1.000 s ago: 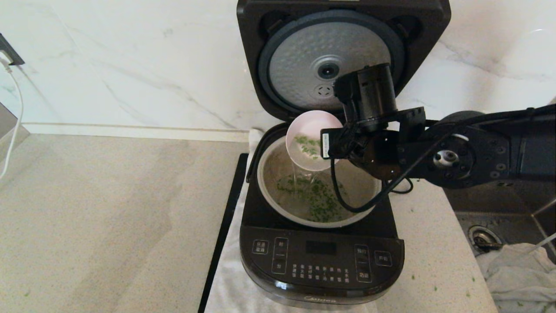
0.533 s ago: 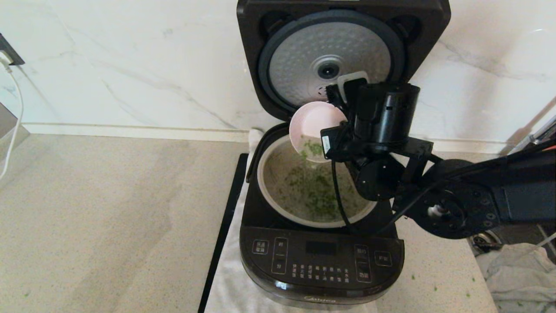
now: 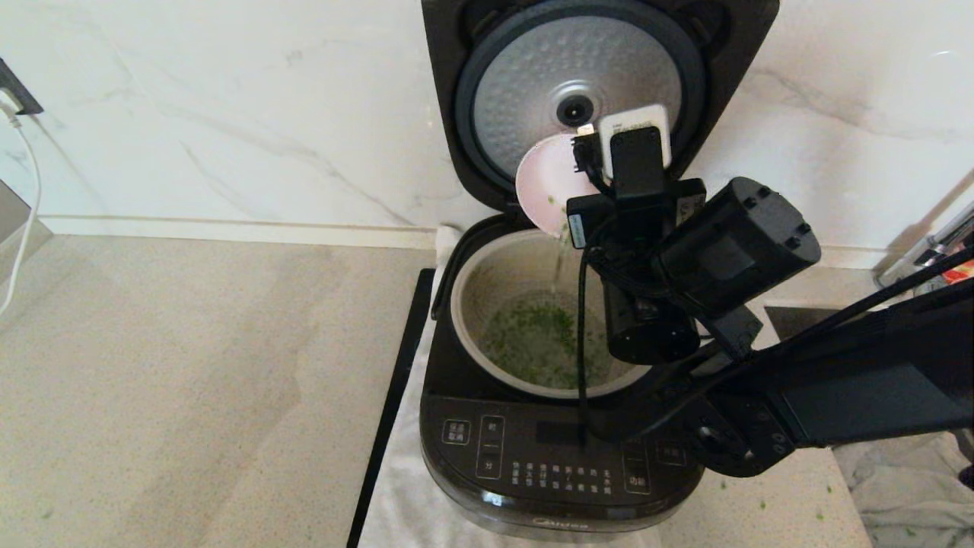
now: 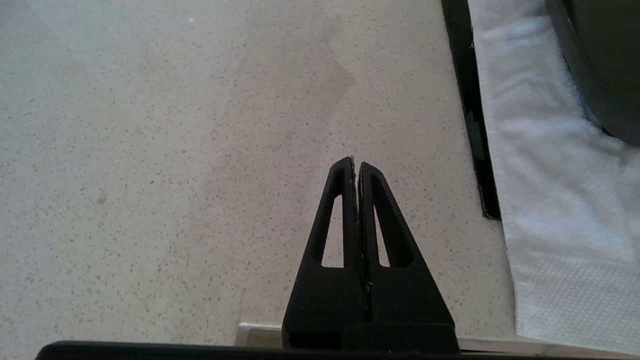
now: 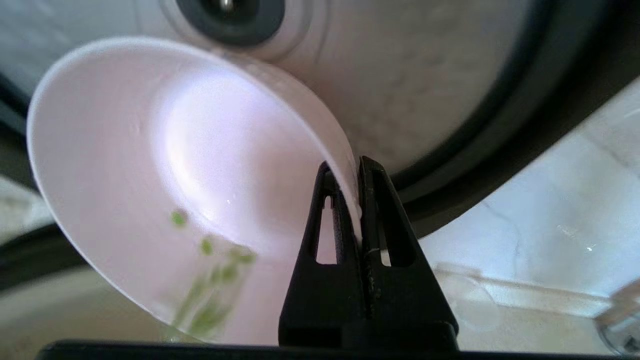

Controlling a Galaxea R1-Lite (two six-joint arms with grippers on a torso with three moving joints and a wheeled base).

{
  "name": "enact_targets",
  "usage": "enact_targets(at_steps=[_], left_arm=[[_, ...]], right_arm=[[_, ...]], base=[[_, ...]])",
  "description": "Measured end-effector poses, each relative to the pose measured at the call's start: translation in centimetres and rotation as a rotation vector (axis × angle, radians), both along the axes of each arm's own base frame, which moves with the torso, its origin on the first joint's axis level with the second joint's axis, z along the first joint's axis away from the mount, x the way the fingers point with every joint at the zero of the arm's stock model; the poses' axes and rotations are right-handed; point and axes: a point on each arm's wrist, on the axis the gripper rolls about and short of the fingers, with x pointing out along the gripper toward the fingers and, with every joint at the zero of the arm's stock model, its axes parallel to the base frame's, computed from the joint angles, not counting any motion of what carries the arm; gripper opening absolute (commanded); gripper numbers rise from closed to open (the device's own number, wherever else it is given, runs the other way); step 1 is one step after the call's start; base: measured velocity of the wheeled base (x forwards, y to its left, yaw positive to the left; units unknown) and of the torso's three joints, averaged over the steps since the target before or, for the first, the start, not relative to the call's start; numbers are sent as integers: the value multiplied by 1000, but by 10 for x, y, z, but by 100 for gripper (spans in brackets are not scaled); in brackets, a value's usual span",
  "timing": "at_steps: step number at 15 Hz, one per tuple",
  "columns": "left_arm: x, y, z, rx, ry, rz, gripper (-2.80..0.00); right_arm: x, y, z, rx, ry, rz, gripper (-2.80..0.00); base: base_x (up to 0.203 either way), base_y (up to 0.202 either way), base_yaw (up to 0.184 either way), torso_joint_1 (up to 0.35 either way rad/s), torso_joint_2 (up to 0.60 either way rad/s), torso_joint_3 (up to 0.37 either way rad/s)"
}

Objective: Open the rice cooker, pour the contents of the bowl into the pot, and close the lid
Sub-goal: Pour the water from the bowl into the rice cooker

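Speckled stone tabletop (image 3: 190,380), marble wall (image 3: 228,114); the glossy pink bowl (image 5: 165,165) is pinched at its rim by the right tool (image 5: 350,170), tipped over the pot (image 3: 487,266); left tool (image 4: 356,167) closed, empty.

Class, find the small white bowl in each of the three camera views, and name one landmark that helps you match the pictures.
Head view: the bowl is tipped steeply above the pot, in front of the lid.
Left wrist view: not in it; only the shut left pincer over the counter.
Right wrist view: the bowl fills the left half, its rim pinched by the right pincer.
Shared landmark: the lid's dimpled silver disc.
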Motion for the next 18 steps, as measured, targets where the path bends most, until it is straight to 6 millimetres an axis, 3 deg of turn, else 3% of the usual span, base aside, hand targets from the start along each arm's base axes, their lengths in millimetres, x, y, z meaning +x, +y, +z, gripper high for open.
enact_targets(at_steps=[10, 18], left_arm=[[0, 0, 0, 0, 0, 0, -280], [0, 0, 0, 0, 0, 0, -280]], right_arm=[[-24, 16, -4, -24, 29, 68, -280], [-39, 8, 12, 8, 210, 144, -280]], base=[[0, 0, 0, 0, 0, 0], [0, 0, 0, 0, 0, 0]])
